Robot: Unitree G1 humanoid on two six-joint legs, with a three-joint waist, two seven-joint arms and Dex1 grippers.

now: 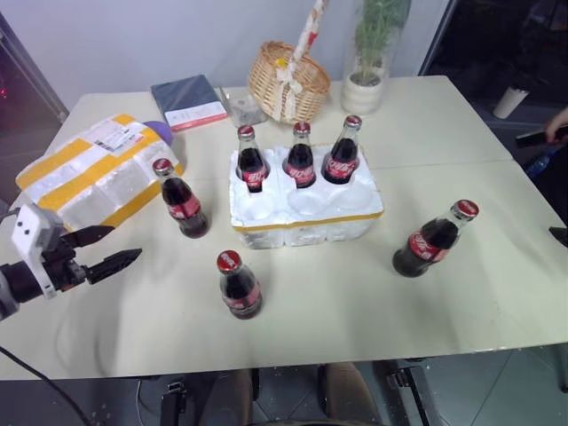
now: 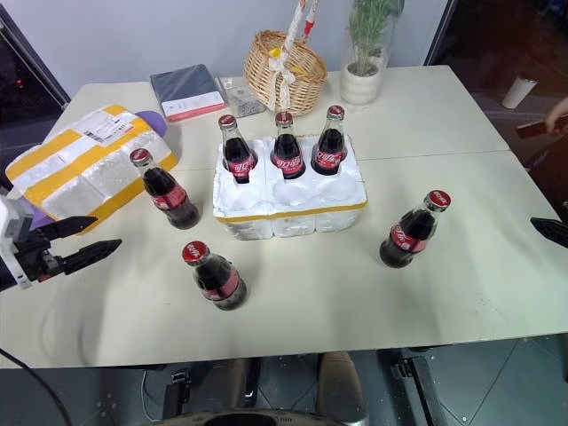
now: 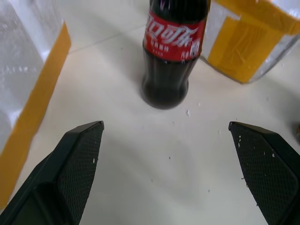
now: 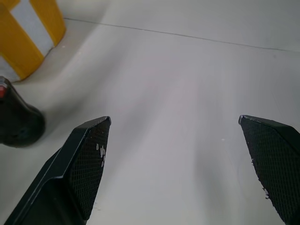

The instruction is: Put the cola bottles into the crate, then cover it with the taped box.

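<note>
The crate (image 1: 306,213) sits at the centre of the frame on the pale surface (image 1: 355,311), with three cola bottles (image 1: 301,156) standing in its back row of wells and the front row empty. Three more bottles are loose on the surface — one (image 1: 180,199) just left of the crate, one (image 1: 240,285) in front of it, and one (image 1: 435,238) to its right. The taped box (image 1: 93,173) lies at the upper left, beside the leftmost loose bottle. The left gripper (image 1: 100,250) hovers at the lower left with its fingers spread and nothing between them, aimed toward that bottle; the right gripper (image 4: 176,159) is likewise released and empty over bare surface. The loading step looks half done. The next move likely calls for the left gripper to close around the near bottle's body — keeping it upright.
</note>
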